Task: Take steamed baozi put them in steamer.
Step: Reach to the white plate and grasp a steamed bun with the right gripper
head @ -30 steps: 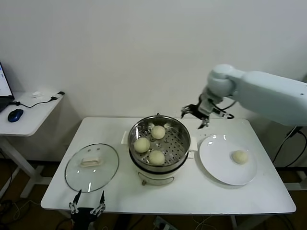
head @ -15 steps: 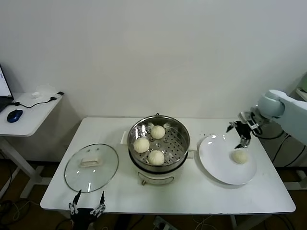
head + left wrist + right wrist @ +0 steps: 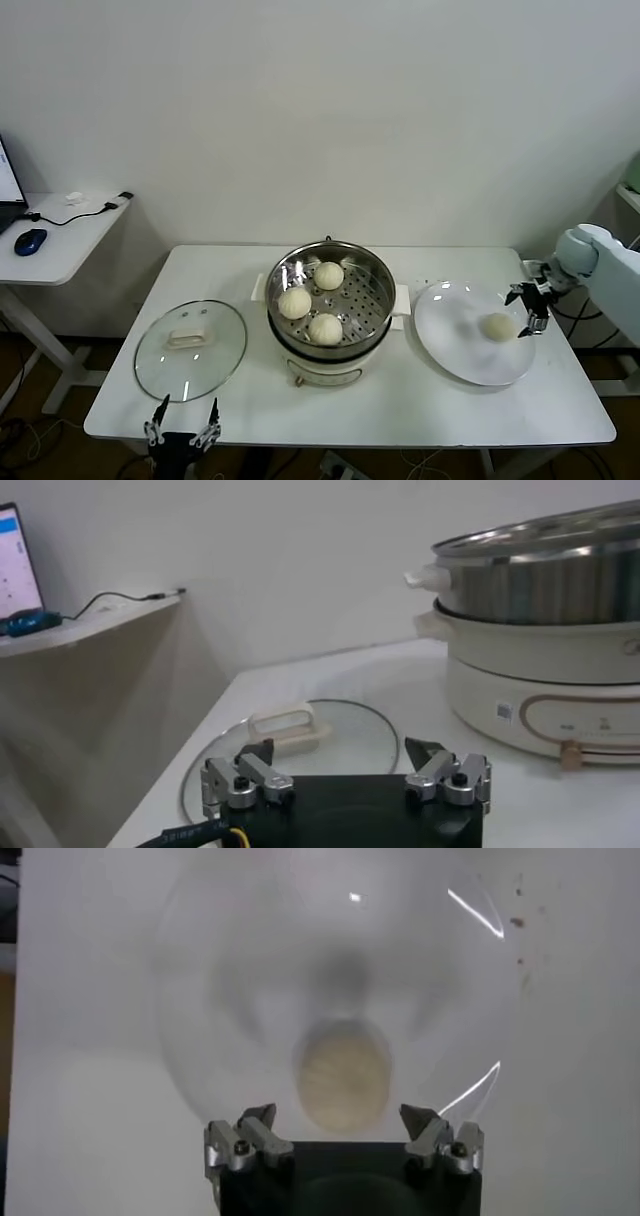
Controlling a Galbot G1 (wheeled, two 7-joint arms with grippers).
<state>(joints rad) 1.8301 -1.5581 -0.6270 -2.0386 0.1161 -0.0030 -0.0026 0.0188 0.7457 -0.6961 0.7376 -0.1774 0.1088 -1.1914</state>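
Note:
The steamer (image 3: 367,298) stands mid-table with three steamed baozi in it, at the back (image 3: 328,275), on the left (image 3: 294,302) and at the front (image 3: 325,328). A fourth baozi (image 3: 499,326) lies on the white plate (image 3: 455,345) to the right. My right gripper (image 3: 531,305) hangs open just beyond that bun, by the plate's right edge, holding nothing. In the right wrist view the bun (image 3: 343,1076) sits just ahead of the open right gripper (image 3: 340,1116). My left gripper (image 3: 182,432) waits open at the table's front edge; its wrist view shows the left gripper (image 3: 345,750) and the steamer's wall (image 3: 540,610).
A round glass lid (image 3: 191,348) with a white handle lies flat to the left of the steamer, and in the left wrist view the lid (image 3: 290,742) is close in front of the left gripper. A side desk with a blue mouse (image 3: 32,240) stands far left.
My right arm has swung from behind the steamer across to the right and down, ending beside the bun on the plate. The left arm and all buns stayed put.

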